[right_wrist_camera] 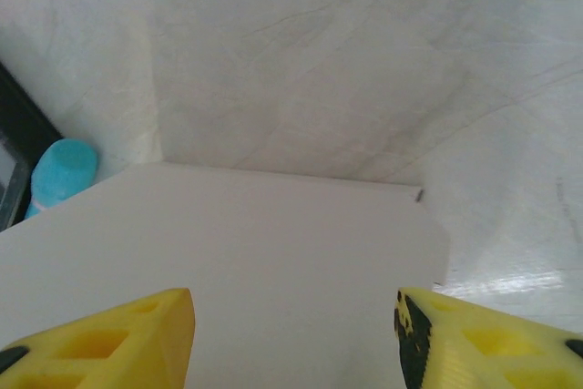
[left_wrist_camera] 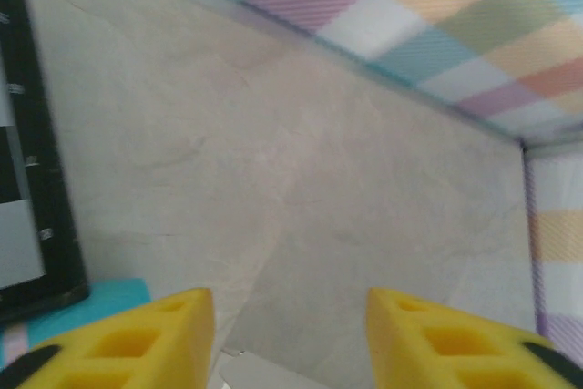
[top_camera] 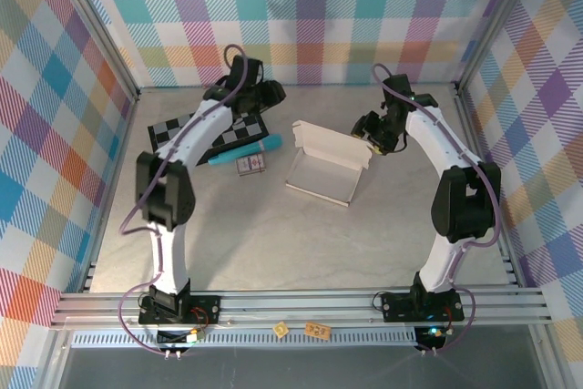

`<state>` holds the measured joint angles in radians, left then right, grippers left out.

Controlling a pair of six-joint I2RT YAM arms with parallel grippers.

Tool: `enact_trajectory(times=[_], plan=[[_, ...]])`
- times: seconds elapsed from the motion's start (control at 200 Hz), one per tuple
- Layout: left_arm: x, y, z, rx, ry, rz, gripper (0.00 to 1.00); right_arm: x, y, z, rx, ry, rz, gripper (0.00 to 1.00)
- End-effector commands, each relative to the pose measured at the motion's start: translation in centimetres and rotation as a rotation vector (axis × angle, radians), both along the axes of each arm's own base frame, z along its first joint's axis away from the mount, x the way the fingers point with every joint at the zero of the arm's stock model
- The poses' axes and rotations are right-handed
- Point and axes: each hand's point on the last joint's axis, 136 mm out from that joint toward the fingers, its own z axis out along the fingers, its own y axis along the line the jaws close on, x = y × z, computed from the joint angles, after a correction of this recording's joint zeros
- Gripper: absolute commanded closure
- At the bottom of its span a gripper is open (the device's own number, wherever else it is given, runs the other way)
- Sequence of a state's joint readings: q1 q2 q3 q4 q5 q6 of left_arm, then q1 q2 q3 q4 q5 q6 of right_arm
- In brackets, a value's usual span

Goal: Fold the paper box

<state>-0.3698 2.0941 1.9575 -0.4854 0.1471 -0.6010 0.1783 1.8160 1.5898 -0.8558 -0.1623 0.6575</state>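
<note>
The paper box (top_camera: 321, 175) is a white shallow card shape in the middle of the table, with one long flap (top_camera: 332, 144) standing up along its far side. My right gripper (top_camera: 369, 131) hovers at the right end of that flap. In the right wrist view its yellow fingers (right_wrist_camera: 109, 343) stand open, with the white card (right_wrist_camera: 273, 252) spread out beyond them. My left gripper (top_camera: 266, 96) is up at the back left, apart from the box. It is open (left_wrist_camera: 290, 316), with bare table between the fingers and a white card corner (left_wrist_camera: 250, 373) just below.
A black-and-grey checkerboard (top_camera: 205, 131) lies at the back left under the left arm. A cyan cylinder (top_camera: 244, 150) and a small printed card (top_camera: 250, 164) lie between it and the box. Plaid walls enclose three sides. An aluminium rail (top_camera: 301, 307) crosses the front.
</note>
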Motion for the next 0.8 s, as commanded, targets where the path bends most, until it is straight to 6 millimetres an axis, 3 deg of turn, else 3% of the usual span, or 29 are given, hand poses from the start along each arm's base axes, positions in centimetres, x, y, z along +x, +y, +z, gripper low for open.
enact_trajectory(times=[0.0, 0.09, 0.15, 0.205, 0.32, 0.435, 0.545, 0.795], plan=[[-2.2, -0.5, -2.0, 0.067, 0.108, -0.116, 0.59, -1.0, -3.7, 1.9, -0.100, -0.057, -0.094, 0.40], [-3.2, 0.5, -1.4, 0.161, -0.026, -0.166, 0.60, -1.9, -4.8, 3.1, -0.154, -0.193, -0.062, 0.44], [-4.3, 0.5, -1.2, 0.157, -0.111, -0.229, 0.58, -2.9, -4.4, 4.0, -0.134, -0.297, -0.013, 0.45], [-4.8, -0.2, -1.0, 0.128, -0.187, -0.298, 0.56, -4.2, -3.3, 4.0, -0.093, -0.388, 0.061, 0.46], [-6.3, -2.3, -3.0, 0.106, -0.208, -0.463, 0.56, -6.6, -1.9, 3.0, -0.082, -0.508, 0.198, 0.48], [-7.0, -3.7, -4.4, 0.182, -0.238, -0.593, 0.55, -7.5, -1.2, 2.3, -0.128, -0.545, 0.323, 0.50], [-6.8, -4.0, -4.8, 0.221, -0.280, -0.658, 0.54, -7.1, -1.1, 0.6, -0.170, -0.480, 0.403, 0.48], [-6.1, -5.1, -6.3, 0.223, -0.302, -0.752, 0.51, -3.9, -1.2, -0.3, -0.248, -0.458, 0.472, 0.51]])
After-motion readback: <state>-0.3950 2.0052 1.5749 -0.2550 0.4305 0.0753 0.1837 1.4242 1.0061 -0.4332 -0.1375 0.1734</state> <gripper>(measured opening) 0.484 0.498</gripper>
